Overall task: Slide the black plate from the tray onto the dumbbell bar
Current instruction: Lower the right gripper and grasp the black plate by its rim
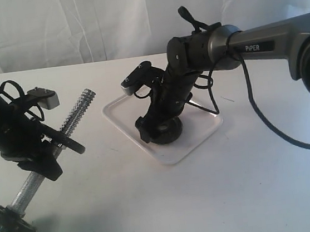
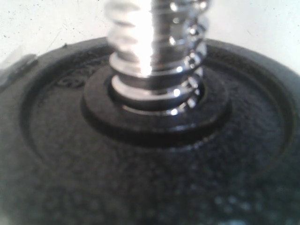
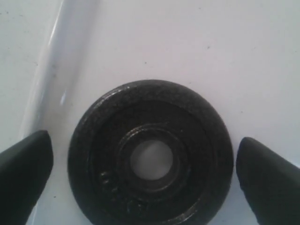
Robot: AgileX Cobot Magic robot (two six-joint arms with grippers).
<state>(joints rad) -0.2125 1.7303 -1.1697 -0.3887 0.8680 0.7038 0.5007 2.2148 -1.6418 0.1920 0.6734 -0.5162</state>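
The black plate (image 3: 154, 101) is bracketed between the right gripper's (image 3: 143, 157) spread-apart fingers (image 3: 23, 171), flat in the tray (image 3: 211, 47), and the dumbbell bar (image 1: 78, 108) is clamped by the left gripper (image 1: 41, 162).

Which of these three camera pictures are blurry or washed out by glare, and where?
Left wrist view: glare blows out the threads of the dumbbell bar, and the disc on it blurs nearest the camera. Right wrist view: the black plate is fairly sharp, the fingers soft. Exterior view: bright, even light, only soft shadows.
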